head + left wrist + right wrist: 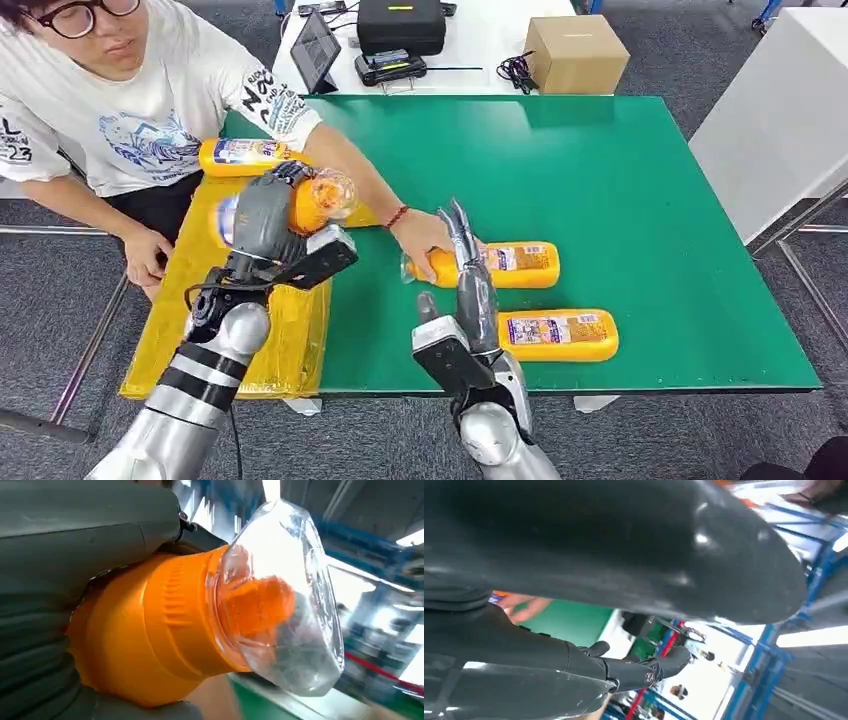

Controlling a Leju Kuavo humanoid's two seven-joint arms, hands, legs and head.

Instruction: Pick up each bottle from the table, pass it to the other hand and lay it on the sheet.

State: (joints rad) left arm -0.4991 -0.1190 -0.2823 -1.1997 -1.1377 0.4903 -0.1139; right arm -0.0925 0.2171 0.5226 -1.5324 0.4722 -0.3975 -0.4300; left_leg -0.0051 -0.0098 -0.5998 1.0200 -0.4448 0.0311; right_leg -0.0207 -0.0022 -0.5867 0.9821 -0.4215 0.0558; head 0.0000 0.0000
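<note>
My left hand [262, 215] grips an orange bottle [322, 200] with a clear cap, raised above the yellow sheet [200, 330]. Up close in the left wrist view, the bottle [165, 630] juts out of my grip, cap [285, 600] outward. My right hand [468, 290] is open over the green table [620, 170] near its front edge, fingers straight and holding nothing. Behind its fingers lies a second orange bottle [515, 264], with a person's hand [422, 235] on its neck end. A third bottle [558, 334] lies right of my right hand. Another bottle [245, 156] lies at the sheet's far end.
A person [120, 110] sits at the table's left, one arm stretched across the sheet and table. Behind the green top, a white table carries a cardboard box [576, 53], a black case [400, 24] and a tablet [315, 50]. A white cabinet [780, 120] stands at the right.
</note>
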